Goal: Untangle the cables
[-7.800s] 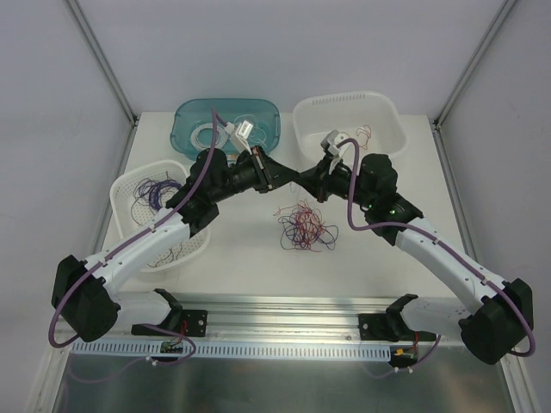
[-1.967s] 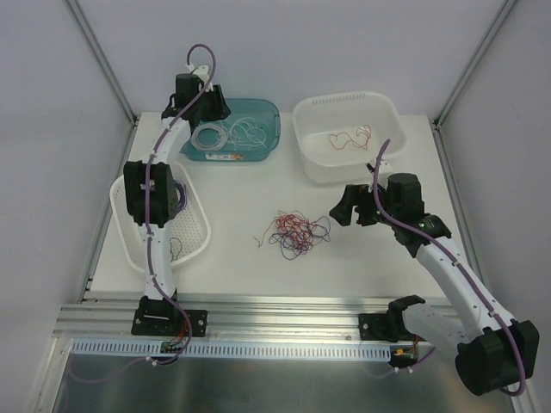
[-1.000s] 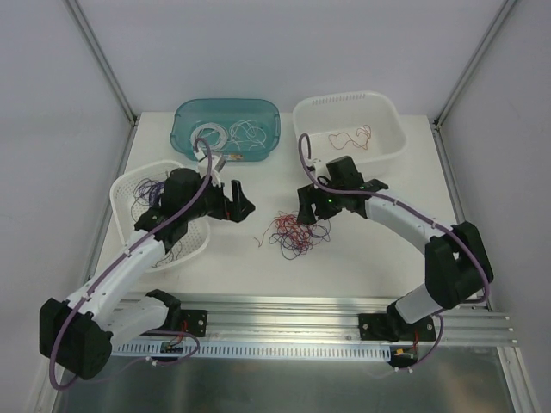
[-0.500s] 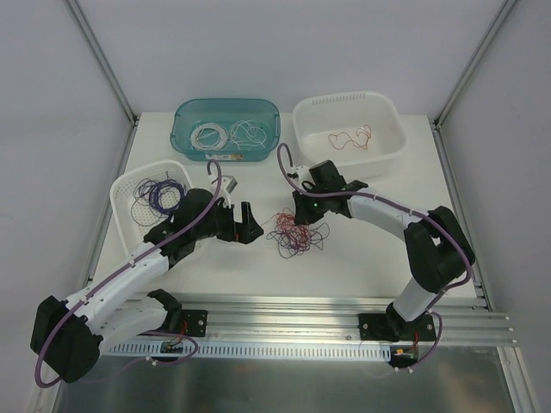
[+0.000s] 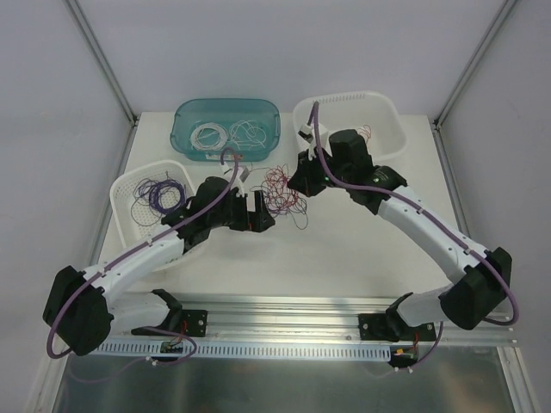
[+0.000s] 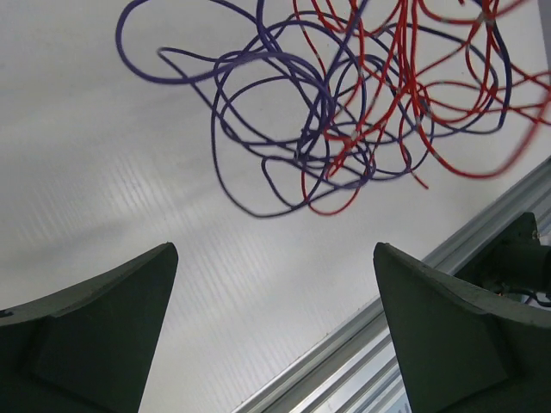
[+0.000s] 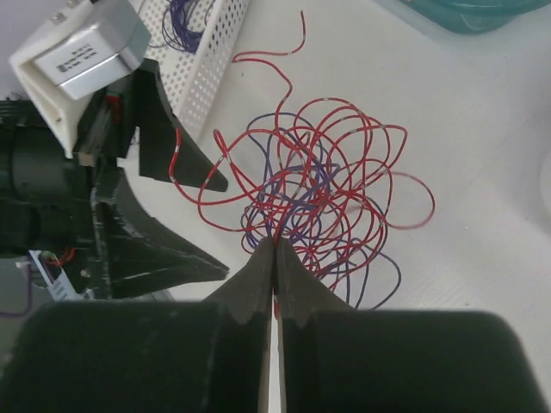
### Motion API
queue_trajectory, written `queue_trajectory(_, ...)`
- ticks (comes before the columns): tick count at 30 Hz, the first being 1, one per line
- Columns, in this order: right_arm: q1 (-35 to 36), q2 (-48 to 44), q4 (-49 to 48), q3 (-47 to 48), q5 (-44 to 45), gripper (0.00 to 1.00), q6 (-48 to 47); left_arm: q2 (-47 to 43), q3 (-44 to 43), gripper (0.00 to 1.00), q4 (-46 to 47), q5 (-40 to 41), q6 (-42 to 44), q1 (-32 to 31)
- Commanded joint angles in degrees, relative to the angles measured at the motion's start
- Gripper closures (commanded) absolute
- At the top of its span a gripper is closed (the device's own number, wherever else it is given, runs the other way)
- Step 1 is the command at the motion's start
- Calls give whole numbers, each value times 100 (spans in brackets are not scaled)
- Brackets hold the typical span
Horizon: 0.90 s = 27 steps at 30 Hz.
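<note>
Right gripper [image 7: 275, 248] is pinched fully closed on a few red strands at the edge of the cables [image 7: 320, 176]. The clump looks lifted off the table [image 5: 344, 249], mid-scene, just near of the teal bin [image 5: 183, 138]. Left gripper [image 6: 274, 258] is wide open and holds nothing, jaws aimed at the clump's left side, not touching.

Risks:
- Hair-thin wire slips out of the right pinch under tension.
- Left closes on red and purple loops together, so pulling apart cinches the knot instead of freeing a strand.
- Trailing loops snag the left fingers [image 6: 103, 327].
</note>
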<state>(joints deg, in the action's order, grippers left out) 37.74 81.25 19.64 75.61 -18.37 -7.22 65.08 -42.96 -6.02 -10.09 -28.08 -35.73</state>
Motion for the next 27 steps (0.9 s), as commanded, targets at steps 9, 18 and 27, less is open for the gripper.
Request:
queue_trajectory(9, 146, -646, -1304, -1215, -255, 99, 1767, 452, 147, 10, 2180, 261, -1102, -207)
queue_trajectory(18, 199, -927, -1560, -1470, -45, 99, 2032, 1516, 121, 19, 2553, 480, -1377, -663)
queue_trajectory(27, 190, -1568, -928, -1585, 350, 99, 1726, 2228, -19, 81, 2159, 1421, -1350, -673)
